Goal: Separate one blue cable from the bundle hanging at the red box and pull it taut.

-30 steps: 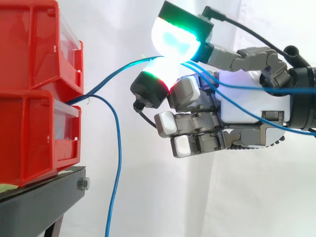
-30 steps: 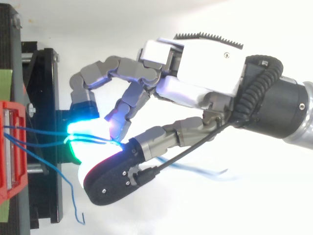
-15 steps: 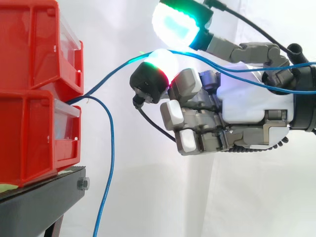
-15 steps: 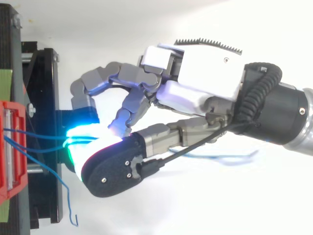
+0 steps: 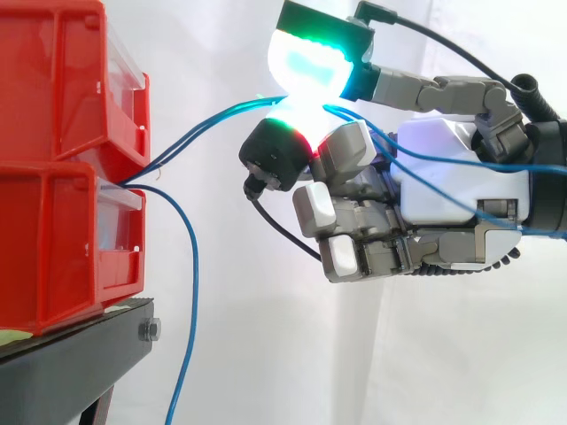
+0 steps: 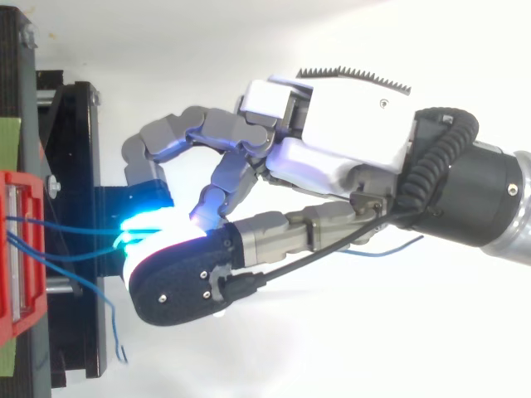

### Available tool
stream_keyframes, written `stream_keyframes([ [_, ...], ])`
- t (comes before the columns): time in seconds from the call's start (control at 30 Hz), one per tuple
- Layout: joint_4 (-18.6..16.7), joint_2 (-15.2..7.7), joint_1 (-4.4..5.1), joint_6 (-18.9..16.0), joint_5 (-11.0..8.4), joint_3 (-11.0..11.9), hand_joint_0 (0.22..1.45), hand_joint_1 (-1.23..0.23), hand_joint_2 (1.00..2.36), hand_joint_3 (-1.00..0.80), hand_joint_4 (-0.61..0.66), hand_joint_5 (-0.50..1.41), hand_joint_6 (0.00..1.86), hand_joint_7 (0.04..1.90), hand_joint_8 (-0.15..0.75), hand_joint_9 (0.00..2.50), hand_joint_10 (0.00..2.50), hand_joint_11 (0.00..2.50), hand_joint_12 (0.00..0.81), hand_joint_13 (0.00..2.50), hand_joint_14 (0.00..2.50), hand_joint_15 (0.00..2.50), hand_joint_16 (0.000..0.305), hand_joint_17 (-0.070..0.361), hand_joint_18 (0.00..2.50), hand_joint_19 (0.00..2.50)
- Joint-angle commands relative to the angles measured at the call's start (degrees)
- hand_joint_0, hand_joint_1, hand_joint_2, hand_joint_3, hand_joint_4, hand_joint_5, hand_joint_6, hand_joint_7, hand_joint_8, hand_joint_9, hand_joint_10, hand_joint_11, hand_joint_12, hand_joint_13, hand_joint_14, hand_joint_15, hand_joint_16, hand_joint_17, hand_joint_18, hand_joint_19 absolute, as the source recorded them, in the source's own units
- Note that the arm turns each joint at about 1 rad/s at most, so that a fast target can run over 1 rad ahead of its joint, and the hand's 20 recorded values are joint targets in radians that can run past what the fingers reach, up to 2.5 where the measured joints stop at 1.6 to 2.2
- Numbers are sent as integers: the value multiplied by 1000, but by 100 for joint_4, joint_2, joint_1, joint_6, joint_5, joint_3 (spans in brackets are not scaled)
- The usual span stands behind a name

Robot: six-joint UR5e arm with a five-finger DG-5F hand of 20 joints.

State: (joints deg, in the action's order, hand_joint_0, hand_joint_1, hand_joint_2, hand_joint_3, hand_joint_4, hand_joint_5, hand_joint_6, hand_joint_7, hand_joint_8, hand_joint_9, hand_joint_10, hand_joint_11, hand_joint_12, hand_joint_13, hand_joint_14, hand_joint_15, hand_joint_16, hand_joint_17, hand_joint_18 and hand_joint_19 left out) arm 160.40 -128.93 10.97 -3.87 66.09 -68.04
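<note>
Since half a second ago the upper glowing pad point(image 5: 310, 60) has dropped back onto the lower one, so the hand point(image 5: 452, 190) now pinches where it was spread. Caught between the pads are what look like two blue strands point(image 5: 208, 126) (I cannot be sure both sit inside the pinch). They run up from the gap between the stacked red boxes point(image 5: 53, 239) to the pads, then trail on across the palm toward the right. They slope fairly straight but not tight. A third blue cable point(image 5: 192, 266) leaves the same gap, arches over and hangs slack past the black stand point(image 5: 80, 354), well clear of the hand. From above, the hand point(image 6: 348, 116) hovers just off the stand, with the blue strands point(image 6: 75, 249) side by side between box and pads.

In my judgement the step in hand is the separating itself: a grip is made, yet seemingly on more than one strand. The next move calls for letting one slip free, or re-pinching a single strand, before drawing the hand away from the boxes until that strand runs straight
</note>
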Motion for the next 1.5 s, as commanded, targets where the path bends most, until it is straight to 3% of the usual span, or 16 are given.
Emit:
stream_keyframes([
  [0.0,0,0,2,0,0,-7,620,-789,1024,-114,86,-165,867,1427,338,1237,28,972,395,1127,22,651,49,111,933,702],
  [0.13,79,0,2,0,18,-7,714,-861,1000,-500,117,-185,863,1361,314,1141,26,963,374,1051,23,614,48,109,891,649],
  [0.27,167,0,2,-17,26,2,527,-697,1000,-500,154,-161,849,1349,334,1254,25,956,390,1117,23,619,50,112,948,678],
  [0.43,150,0,11,0,9,-7,574,-501,1000,-500,144,-146,835,1371,335,1336,26,953,389,1159,21,628,48,107,975,713],
  [0.5,150,0,11,0,9,-7,615,-519,1000,-500,129,-144,835,1390,330,1333,27,957,386,1166,23,639,47,105,974,728],
  [0.67,132,0,11,0,9,-7,610,-772,1023,-114,132,-148,844,1526,355,1312,29,1000,404,1171,23,645,49,111,990,713],
  [0.73,150,0,11,-8,26,2,624,-808,1028,-55,68,-157,864,1515,349,1294,28,1030,398,1161,24,649,49,110,971,712],
  [0.9,132,0,11,-17,9,-7,694,-871,1025,-138,-24,-184,887,1551,336,1205,28,1030,392,1115,23,629,49,110,957,676],
  [1.03,150,0,11,-17,18,-7,798,-878,1002,-484,-21,-191,886,1516,317,1167,27,1015,374,1078,22,617,47,107,921,637],
  [1.13,150,0,11,-17,18,2,817,-880,1000,-500,-16,-186,880,1560,310,1171,27,1004,368,1071,24,603,47,105,928,612],
  [1.3,158,0,11,-26,26,-7,763,-884,1000,-500,66,-182,880,1544,313,1188,28,988,365,1083,22,602,46,104,951,599],
  [1.47,158,0,11,-44,26,-7,522,-794,1000,-500,129,-164,876,1393,337,1257,28,985,387,1128,23,617,49,110,991,658],
])
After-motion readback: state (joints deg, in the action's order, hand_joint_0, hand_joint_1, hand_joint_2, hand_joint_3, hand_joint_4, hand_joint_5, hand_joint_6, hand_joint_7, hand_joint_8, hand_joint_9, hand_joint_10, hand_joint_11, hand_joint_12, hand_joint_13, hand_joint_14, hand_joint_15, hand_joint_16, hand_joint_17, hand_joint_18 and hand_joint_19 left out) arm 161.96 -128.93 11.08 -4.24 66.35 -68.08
